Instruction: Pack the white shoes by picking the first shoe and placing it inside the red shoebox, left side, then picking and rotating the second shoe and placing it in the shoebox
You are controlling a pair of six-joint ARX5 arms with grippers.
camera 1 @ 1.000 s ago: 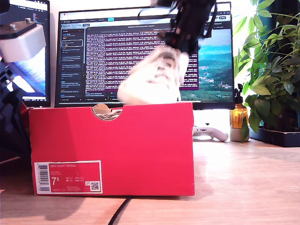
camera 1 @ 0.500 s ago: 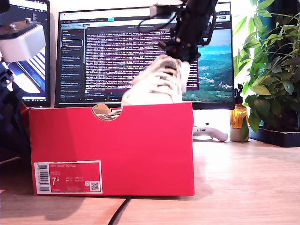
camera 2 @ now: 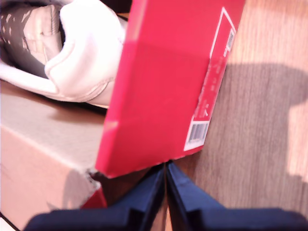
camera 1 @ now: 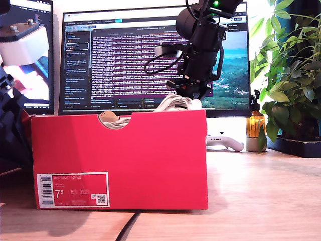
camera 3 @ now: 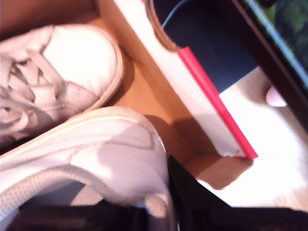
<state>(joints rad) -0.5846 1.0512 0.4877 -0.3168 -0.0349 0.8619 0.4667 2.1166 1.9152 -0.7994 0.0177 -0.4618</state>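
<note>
Down goes the second shoe (camera 1: 176, 103): a second ago it hung well above the red shoebox (camera 1: 120, 160), now only its top peeks over the rim in the exterior view. My second pincer (camera 1: 186, 93) is clamped on it, lowering it beside the first shoe (camera 3: 57, 72), already lying inside. My first pincer (camera 2: 166, 192) sits with jaws together, holding nothing, outside the box near its labelled end above the counter (camera 2: 260, 120). Left, I judge: set it down, let go, pull clear.
</note>
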